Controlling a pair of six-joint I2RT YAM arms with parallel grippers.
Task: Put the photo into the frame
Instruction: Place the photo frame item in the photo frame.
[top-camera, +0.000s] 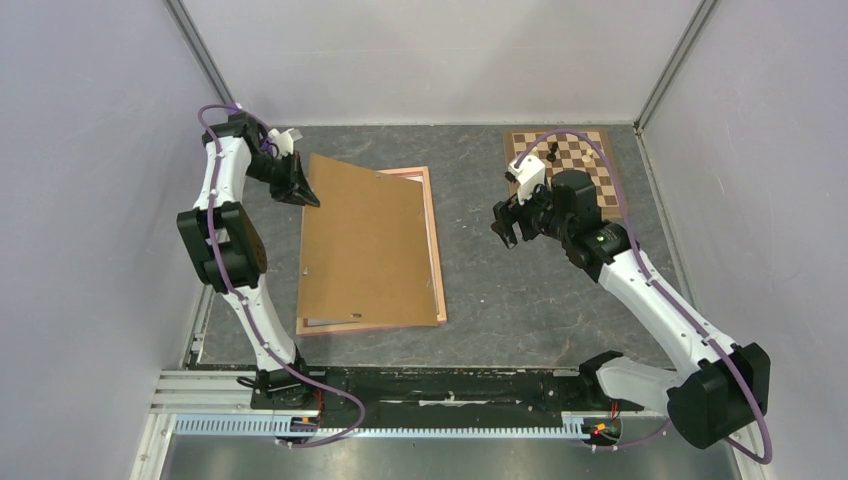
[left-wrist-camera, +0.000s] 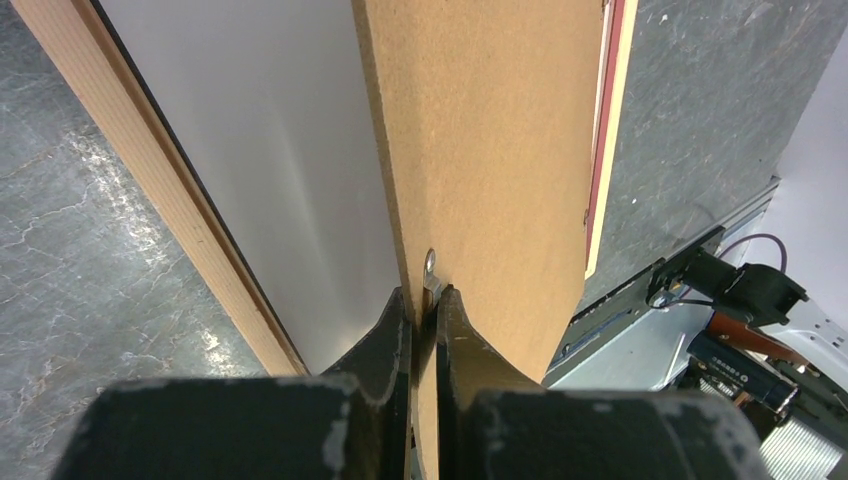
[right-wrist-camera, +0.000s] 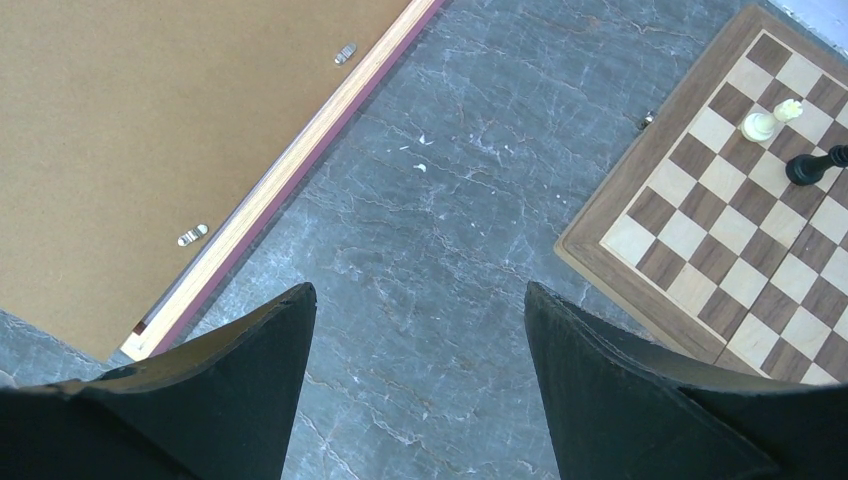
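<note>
Top external view: the table (top-camera: 500, 280) carries everything, and one arm is set to each side of the frame.
Frame: the frame (top-camera: 434, 240) is laid face down left of the table's middle, pale wood back upward, presumably so that it can be loaded from behind.
Frame axis: the long axis is run from the near edge toward the far wall, leaning a little leftward at the far end. The short sides are turned to the arms' bases and to the wall.
Backing board: the backing board (top-camera: 365, 250) is laid over the frame's opening. It is raised at its far-left corner and low along the right rail, so the opening is exposed on the left like a box under a tilted lid.
Chessboard: the chessboard (top-camera: 590, 165) is placed at the far right, well apart from the frame.
Photo: no printed side is seen in any view. A pale sheet (left-wrist-camera: 280, 170) is shown inside the frame under the lifted board; whether it is the photo's back or the glazing cannot be told.
Left gripper: the left gripper (top-camera: 305, 192) is clamped nearly shut on the board's edge, beside a metal tab (left-wrist-camera: 431, 265). The pinch is judged to serve for tilting the board.
Right gripper: the right gripper (top-camera: 505, 228) is held wide apart and empty above bare table between frame and chessboard, probably in readiness.
Turn clips: two turn clips (right-wrist-camera: 345, 52) are seen on the board beside the right rail.
Chess pieces: three chess pieces (right-wrist-camera: 770, 122), two white and one black, are stood on the chessboard.
</note>
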